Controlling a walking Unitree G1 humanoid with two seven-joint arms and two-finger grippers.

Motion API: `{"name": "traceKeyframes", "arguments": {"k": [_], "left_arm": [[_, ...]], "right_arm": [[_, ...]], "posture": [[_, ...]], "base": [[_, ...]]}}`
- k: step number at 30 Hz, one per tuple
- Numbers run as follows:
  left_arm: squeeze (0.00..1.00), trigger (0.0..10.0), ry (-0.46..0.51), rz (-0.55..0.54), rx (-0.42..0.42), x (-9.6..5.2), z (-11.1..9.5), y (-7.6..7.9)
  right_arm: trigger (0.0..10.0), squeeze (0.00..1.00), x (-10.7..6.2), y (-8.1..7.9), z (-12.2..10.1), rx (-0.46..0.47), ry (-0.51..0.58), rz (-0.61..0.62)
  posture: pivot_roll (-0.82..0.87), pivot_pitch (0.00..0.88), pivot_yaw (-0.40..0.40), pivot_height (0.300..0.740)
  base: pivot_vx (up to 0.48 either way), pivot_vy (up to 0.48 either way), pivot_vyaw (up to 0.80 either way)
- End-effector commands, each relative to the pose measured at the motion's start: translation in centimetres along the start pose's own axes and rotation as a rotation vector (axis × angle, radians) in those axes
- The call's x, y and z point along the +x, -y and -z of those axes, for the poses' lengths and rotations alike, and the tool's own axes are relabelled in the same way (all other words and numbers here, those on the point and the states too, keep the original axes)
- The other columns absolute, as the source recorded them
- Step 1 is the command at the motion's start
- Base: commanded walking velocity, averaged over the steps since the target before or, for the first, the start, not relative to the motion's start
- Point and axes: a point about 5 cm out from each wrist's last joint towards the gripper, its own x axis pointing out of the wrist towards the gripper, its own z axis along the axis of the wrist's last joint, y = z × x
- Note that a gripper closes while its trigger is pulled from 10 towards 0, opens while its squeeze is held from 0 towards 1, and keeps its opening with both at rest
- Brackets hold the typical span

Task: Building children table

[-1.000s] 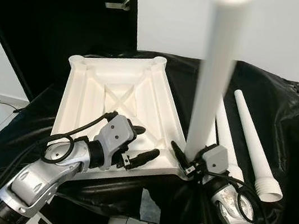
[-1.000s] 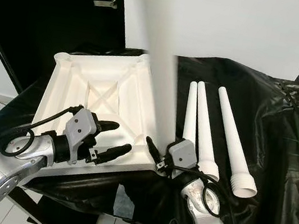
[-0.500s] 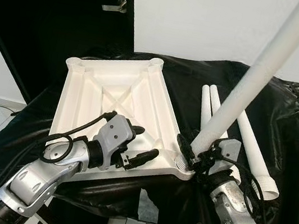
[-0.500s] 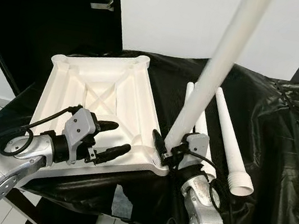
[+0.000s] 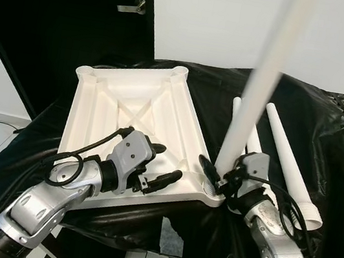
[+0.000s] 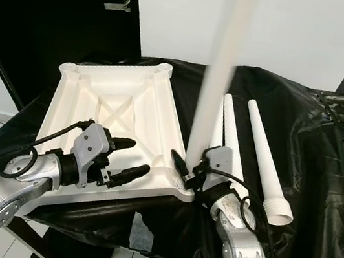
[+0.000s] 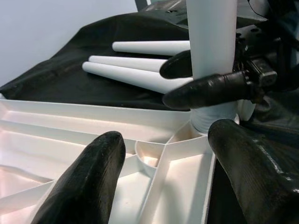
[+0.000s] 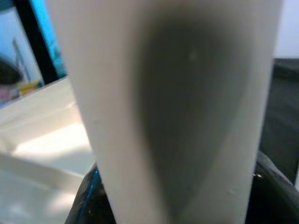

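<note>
Tabletop (image 5: 105, 115): white plastic, upside down on the black-draped desk (image 5: 332, 148); ribbed underside up; stiff and light, I judge
Standing leg (image 5: 254, 103): long white tapered tube, upright, foot at the near right corner socket (image 5: 209, 189)
Right claw (image 5: 219, 179): clamped on the leg's base; best hold low, since the top will sway
Left claw (image 5: 159, 166): fingers apart, gripping nothing, resting over the tabletop's near edge
Spare legs (image 5: 287, 164): three lying beside the tabletop; smooth, likely to roll
</note>
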Motion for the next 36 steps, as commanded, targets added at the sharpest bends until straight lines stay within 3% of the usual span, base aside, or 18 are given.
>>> {"name": "traceKeyframes", "arguments": {"k": [1,6,9,11,12,13,14,16,19,25,28,29,31,36], "left_arm": [[0.0,10.0,0.004,0.134,0.019,-0.2,-0.3,0.5],[0.0,10.0,0.006,0.133,0.02,-0.2,-0.3,0.5],[0.0,10.0,0.005,0.134,0.021,-0.2,-0.3,0.5],[0.0,10.0,0.005,0.134,0.021,-0.2,-0.3,0.6],[0.0,10.0,0.005,0.134,0.022,-0.2,-0.3,0.6],[0.0,10.0,0.005,0.134,0.022,-0.2,-0.3,0.6],[0.0,10.0,0.004,0.134,0.023,-0.2,-0.3,0.6],[0.0,10.0,0.004,0.134,0.023,-0.2,-0.3,0.6],[0.0,10.0,0.006,0.136,0.022,-0.2,-0.3,0.6],[0.0,10.0,0.006,0.143,0.027,0.0,-0.3,0.6],[0.0,10.0,0.012,0.141,0.023,0.0,-0.4,0.6],[0.0,10.0,0.016,0.135,0.018,0.1,-0.4,0.6],[0.0,10.0,0.017,0.133,0.017,0.1,-0.4,0.5],[0.0,10.0,0.033,0.101,-0.02,0.2,-0.5,0.3]], "right_arm": [[10.0,0.0,-1.3,-0.2,3.6,0.0,-0.195,-0.012],[10.0,0.0,-1.4,-0.7,3.7,-0.06,-0.207,-0.096],[10.0,0.0,-1.6,-0.8,3.9,-0.046,-0.207,-0.105],[10.0,0.0,-1.6,-0.8,4.0,-0.003,-0.199,-0.085],[10.0,0.0,-1.6,-0.6,4.0,0.07,-0.187,-0.044],[10.0,0.0,-1.6,-0.6,4.0,0.07,-0.187,-0.044],[10.0,0.0,-1.6,-0.2,4.1,0.205,-0.169,0.034],[10.0,0.0,-1.6,-0.2,4.1,0.205,-0.169,0.034],[10.0,0.0,-1.6,0.2,3.9,0.32,-0.145,0.086],[10.0,0.0,-1.4,0.4,3.7,0.261,-0.149,0.064],[10.0,0.0,-1.4,-0.1,3.6,0.173,-0.154,0.024],[10.0,0.0,-1.5,-0.4,3.6,0.094,-0.151,-0.005],[10.0,0.0,-1.5,-0.6,3.6,0.058,-0.148,-0.017],[10.0,0.0,-1.3,-0.7,3.0,0.096,-0.122,-0.024]], "posture": [[0.06,0.0,0.069,0.74],[0.06,0.0,0.066,0.74],[0.06,0.0,0.065,0.74],[0.06,0.0,0.062,0.74],[0.06,0.0,0.06,0.74],[0.06,0.0,0.06,0.74],[0.06,0.0,0.062,0.74],[0.06,0.0,0.062,0.74],[0.06,0.0,0.062,0.74],[0.05,0.0,0.063,0.74],[0.05,0.0,0.059,0.74],[0.05,0.0,0.056,0.74],[0.05,0.0,0.055,0.74],[0.05,0.0,0.048,0.74]], "base": [[0.0,0.0,0.0],[0.0,0.0,0.0],[0.0,0.0,0.0],[0.0,0.0,0.0],[0.0,0.0,0.0],[0.0,0.0,0.0],[0.0,0.0,0.0],[0.0,0.0,0.0],[0.0,0.0,0.0],[0.0,0.0,0.0],[0.0,0.0,0.0],[0.0,0.0,0.0],[0.0,0.0,0.0],[0.0,0.0,0.0]]}}
